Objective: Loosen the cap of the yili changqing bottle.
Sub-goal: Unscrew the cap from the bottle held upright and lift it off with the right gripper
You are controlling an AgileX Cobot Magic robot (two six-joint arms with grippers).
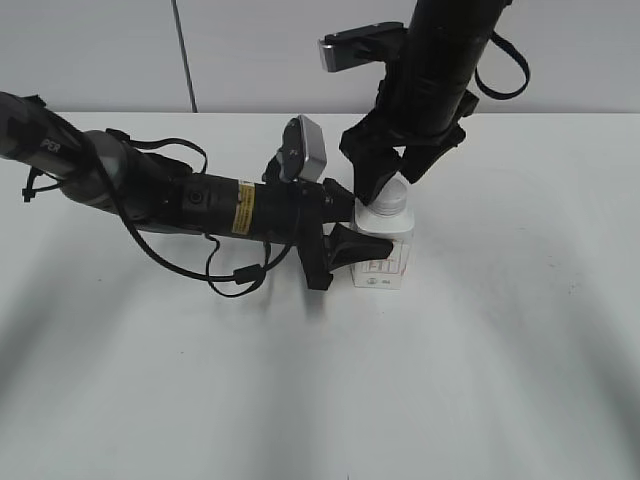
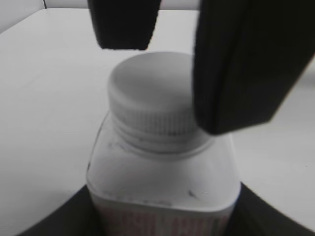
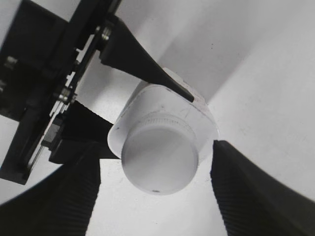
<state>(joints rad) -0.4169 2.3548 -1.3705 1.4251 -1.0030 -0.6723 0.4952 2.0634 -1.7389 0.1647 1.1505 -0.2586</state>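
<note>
While upright, cap [image 3: 160, 158] between (spread) right gripper [image 3: 155, 189] fingers.

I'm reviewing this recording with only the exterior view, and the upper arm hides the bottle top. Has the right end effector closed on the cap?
Observer: No. In the right wrist view the right end effector is open, with a gap between the cap and the finger on each side.
Operator: Is the cap seated straight?
Observer: The left wrist view shows it level on the neck, its ribbed side fully down.
Operator: Is the left end effector really gripping?
Observer: Yes. The right wrist view shows the left end effector with its fingers against opposite sides of the bottle.
</note>
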